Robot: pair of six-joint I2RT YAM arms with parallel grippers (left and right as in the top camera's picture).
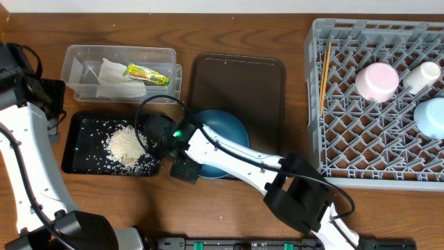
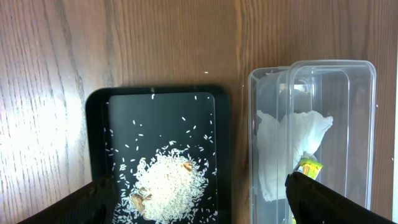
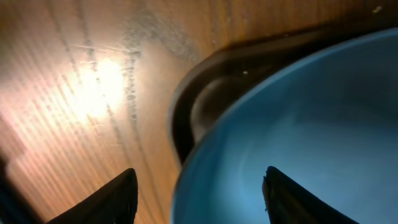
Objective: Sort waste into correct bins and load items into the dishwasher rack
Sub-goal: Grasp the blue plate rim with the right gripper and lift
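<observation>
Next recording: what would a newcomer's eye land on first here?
The large grey plastic dishwasher rack fills the right side. Across the middle, the right gripper straddles the rim of the large dark-blue round plate, and a heap of white rice sits in the shallow black tray at left.

The left wrist view looks straight down on a wooden tabletop (image 2: 56, 74). A shallow black tray (image 2: 96, 155) lies on it, and a heap of white rice-like crumbs (image 2: 168, 186) sits in the tray's near half. A few brownish bits are mixed into the heap, and loose grains are scattered across the rest of the tray floor. Just beside the tray, on its right, stands a clear plastic container (image 2: 367, 124); its rim shows as two overlapping outlines. Inside it lie a crumpled white napkin (image 2: 289, 143) and, touching the napkin's lower edge, a yellow-green wrapper (image 2: 309, 167). The left gripper (image 2: 202, 199) hangs above with its dark fingers (image 2: 336, 205) spread wide at the bottom corners, nothing between them.
</observation>
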